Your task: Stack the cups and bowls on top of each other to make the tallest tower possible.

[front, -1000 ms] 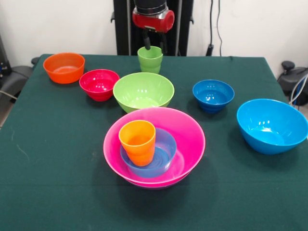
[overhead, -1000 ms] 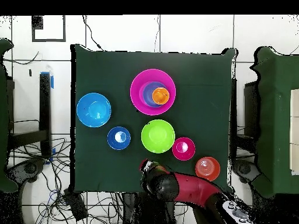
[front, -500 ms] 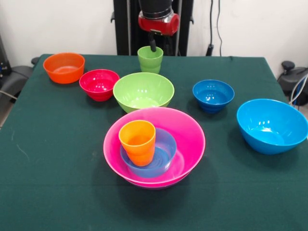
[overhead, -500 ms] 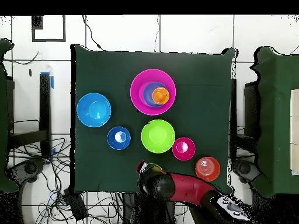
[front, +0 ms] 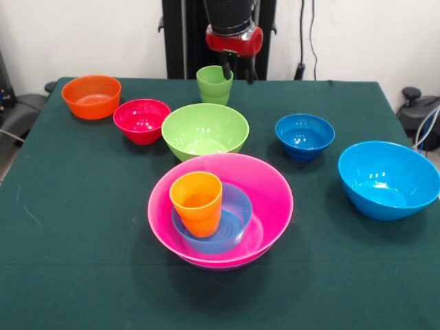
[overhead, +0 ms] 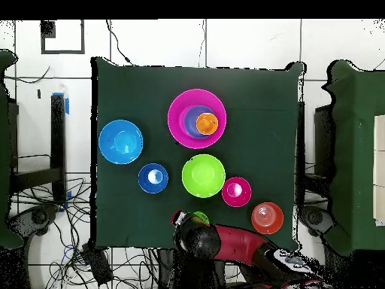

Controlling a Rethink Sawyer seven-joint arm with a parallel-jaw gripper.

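The tower stands near the table's middle: a wide pink bowl (front: 272,196) over a purple one whose rim barely shows, with a small light-blue bowl (front: 236,214) inside and an orange cup (front: 197,203) upright in it. The light green cup (front: 213,85) stands upright at the far edge, behind the lime green bowl (front: 205,129). My gripper (front: 237,73) hangs open at the cup's right side. One finger (front: 225,71) is at the cup's right rim and the other is clear of it. In the overhead view the arm's head (overhead: 199,241) hides most of the light green cup (overhead: 198,218).
An orange bowl (front: 91,96) and a red bowl (front: 141,120) sit at the far left. A dark-blue bowl (front: 304,135) and a large sky-blue bowl (front: 388,179) sit on the right. All rest on a green cloth (front: 82,240).
My gripper has shifted to the right in the front view, from straddling the light green cup to its right rim. The cups and bowls have not moved.
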